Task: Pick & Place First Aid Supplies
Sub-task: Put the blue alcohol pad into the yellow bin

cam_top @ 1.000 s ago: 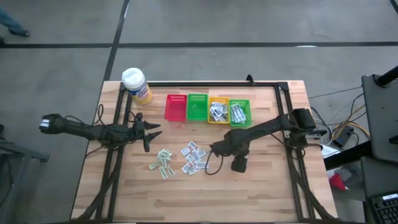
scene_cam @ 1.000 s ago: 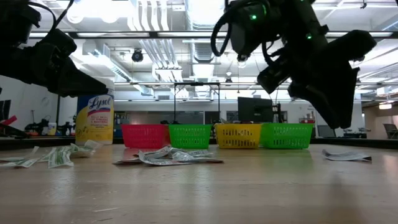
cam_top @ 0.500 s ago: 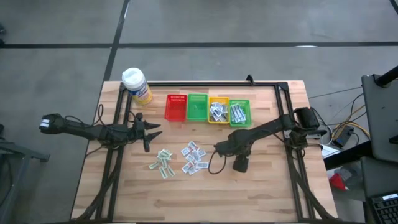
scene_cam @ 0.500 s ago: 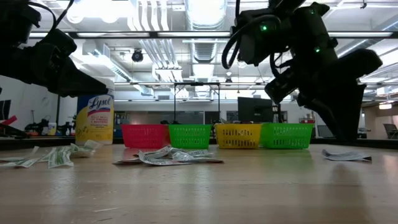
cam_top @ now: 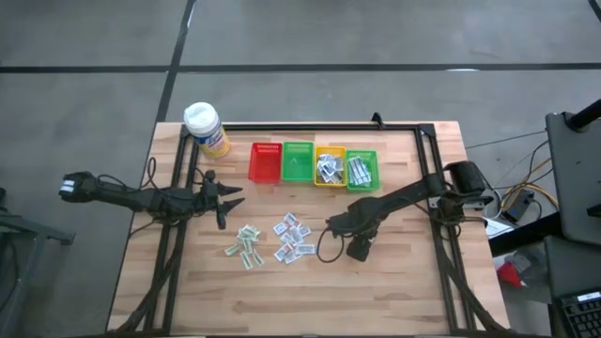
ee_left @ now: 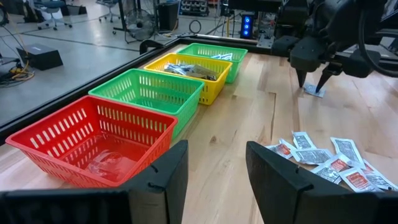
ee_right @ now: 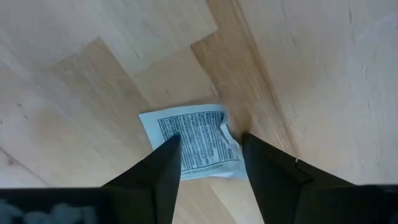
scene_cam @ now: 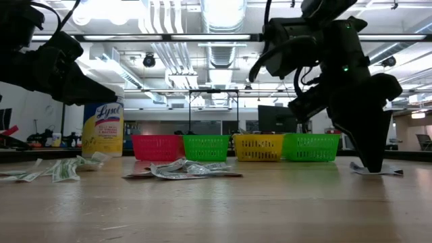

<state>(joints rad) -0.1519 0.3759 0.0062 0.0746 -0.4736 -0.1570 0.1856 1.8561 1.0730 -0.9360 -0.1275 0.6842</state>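
Right now your right gripper [ee_right: 208, 163] points straight down at a lone packet [ee_right: 193, 142] on the table [cam_top: 404, 282], fingers apart, one tip on each side of it. Your left gripper [cam_top: 228, 202] waits open near the red basket [cam_top: 265, 162].
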